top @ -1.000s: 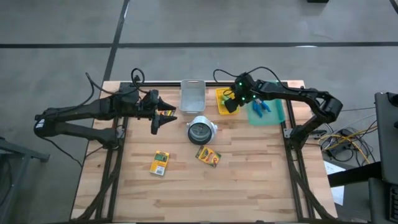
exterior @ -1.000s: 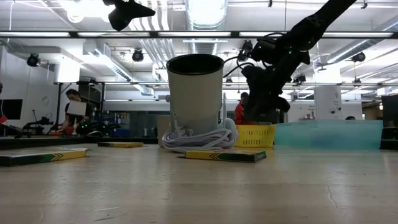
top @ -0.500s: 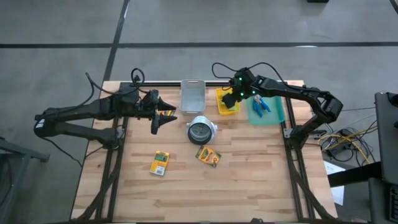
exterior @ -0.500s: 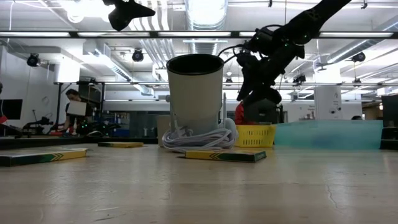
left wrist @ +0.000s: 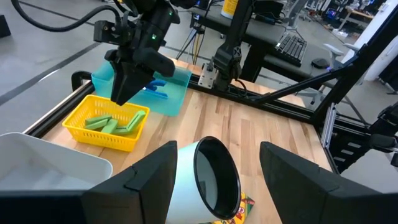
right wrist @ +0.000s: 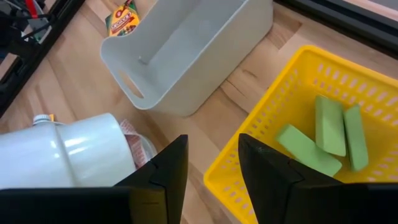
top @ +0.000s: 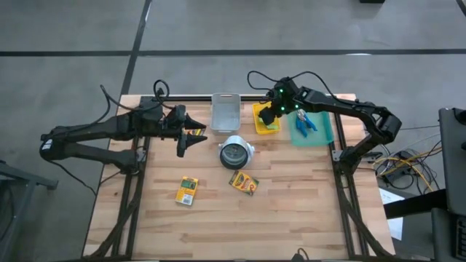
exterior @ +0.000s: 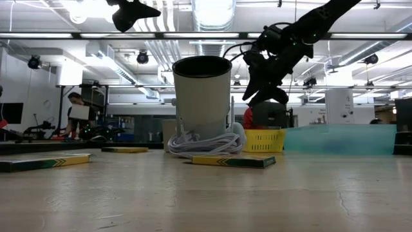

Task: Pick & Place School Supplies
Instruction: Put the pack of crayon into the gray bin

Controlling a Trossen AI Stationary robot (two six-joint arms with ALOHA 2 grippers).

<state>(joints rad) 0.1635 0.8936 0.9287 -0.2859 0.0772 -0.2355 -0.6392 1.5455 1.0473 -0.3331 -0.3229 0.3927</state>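
Right gripper (top: 272,115) — hangs above the yellow basket (top: 260,127), upper centre-right of the high view; fingers apart with nothing between them, as the right wrist view shows.
Green sticks (right wrist: 329,130) — three lie in the basket, directly beneath that gripper.
Blue-handled scissors (top: 303,123) — in the teal tray (top: 324,135), just right of the basket.
Grey bin (top: 225,110) — just left of the basket, nothing seen inside.
Crayon boxes — one (top: 187,191) lower left of centre, one (top: 244,182) lower centre with its long axis slanting down to the right, one (top: 194,133) close by the left gripper (top: 183,136).
White cup (top: 235,152) — upright, centre.
Left gripper — fingers apart, holding nothing; judged the nearer arm for the two loose boxes, which lie below it in the high view.
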